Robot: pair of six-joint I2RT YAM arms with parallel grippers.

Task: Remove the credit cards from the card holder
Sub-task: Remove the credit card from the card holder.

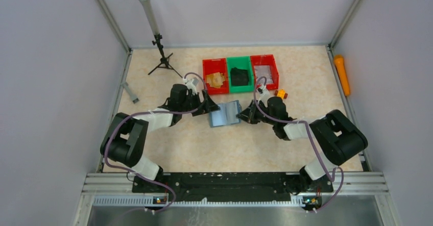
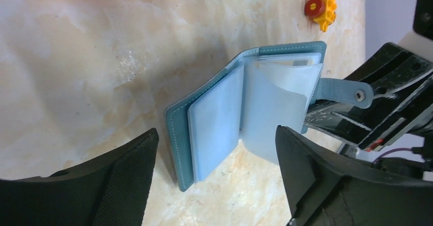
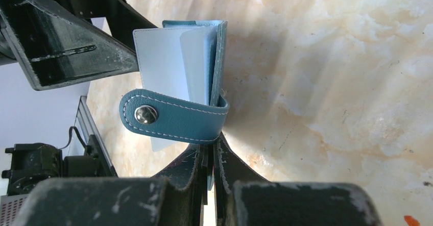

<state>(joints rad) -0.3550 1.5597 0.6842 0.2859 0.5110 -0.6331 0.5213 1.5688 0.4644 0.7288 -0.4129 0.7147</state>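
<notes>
The slate-teal card holder (image 1: 224,114) is held open above the table between both arms, its pale blue-grey sleeves (image 2: 219,119) fanned upward. The credit cards are hidden inside the sleeves. My right gripper (image 3: 212,149) is shut on the edge of the card holder (image 3: 173,57), just below the closure tab (image 3: 173,116) with its metal snap. My left gripper (image 2: 217,139) is open, one finger on each side of the card holder's near corner, touching nothing. From above, the left gripper (image 1: 208,106) is at the holder's left edge and the right gripper (image 1: 244,115) at its right edge.
Behind the card holder stand a red bin (image 1: 215,74), a green bin (image 1: 240,73) with a black lump in it, and another red bin (image 1: 265,69). A yellow and red toy brick (image 2: 322,1) lies nearby. An orange cylinder (image 1: 341,74) lies far right, a small tripod (image 1: 162,57) back left.
</notes>
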